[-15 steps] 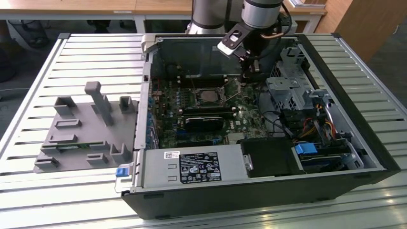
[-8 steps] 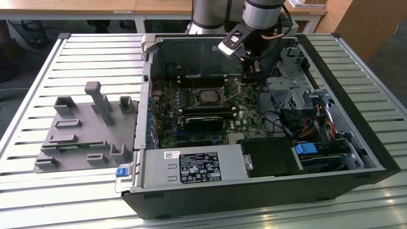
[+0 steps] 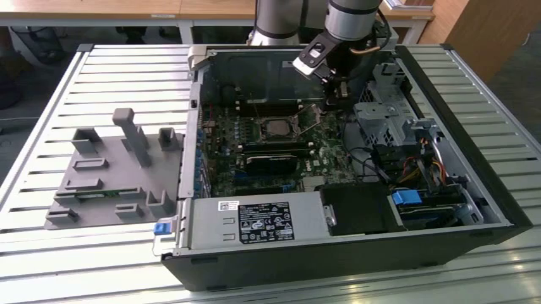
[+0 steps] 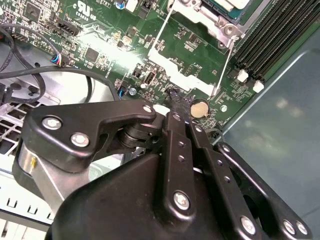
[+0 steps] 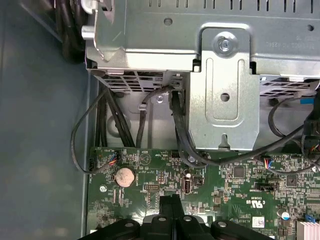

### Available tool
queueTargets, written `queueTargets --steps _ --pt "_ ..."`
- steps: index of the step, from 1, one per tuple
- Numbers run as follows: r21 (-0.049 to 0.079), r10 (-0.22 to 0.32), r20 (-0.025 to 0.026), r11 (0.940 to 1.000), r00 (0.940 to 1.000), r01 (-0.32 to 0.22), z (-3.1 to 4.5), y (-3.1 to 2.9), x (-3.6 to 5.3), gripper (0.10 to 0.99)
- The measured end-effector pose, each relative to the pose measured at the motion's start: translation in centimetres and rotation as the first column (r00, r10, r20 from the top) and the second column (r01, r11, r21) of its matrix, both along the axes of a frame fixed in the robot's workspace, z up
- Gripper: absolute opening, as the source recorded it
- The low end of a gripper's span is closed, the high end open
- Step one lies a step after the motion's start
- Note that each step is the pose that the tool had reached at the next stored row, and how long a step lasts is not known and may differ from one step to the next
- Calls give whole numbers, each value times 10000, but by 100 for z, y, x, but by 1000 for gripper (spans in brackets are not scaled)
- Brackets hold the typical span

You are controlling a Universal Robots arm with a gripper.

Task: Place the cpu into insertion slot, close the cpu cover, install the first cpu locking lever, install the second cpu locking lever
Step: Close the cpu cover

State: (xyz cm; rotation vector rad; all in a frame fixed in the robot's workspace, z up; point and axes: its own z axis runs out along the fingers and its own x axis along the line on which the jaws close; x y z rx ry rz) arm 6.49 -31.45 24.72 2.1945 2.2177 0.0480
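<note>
Work surface is a big slatted alu table [image 3: 101, 69], pale silver, w/ grooves running from the exterior view's left to its right. Light is strong: bright glare on the slats nearest the front, esp. toward the exterior view's lower left. Behind the table are wooden-topped desks [image 3: 110, 7] on white legs [image 3: 184, 31], dark shadow underneath. A wooden cabinet [image 3: 463, 25] stands at the far corner on the exterior view's right. The floor [image 3: 517, 79] beside the table is dull grey.
</note>
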Motion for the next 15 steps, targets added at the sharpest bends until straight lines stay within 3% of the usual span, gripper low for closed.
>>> queueTargets --steps 9,15 --pt "-2 0 -16 10000 10000 0 -62 1 -1 106" --pt "-1 0 -16 10000 10000 0 -63 1 -90 106"
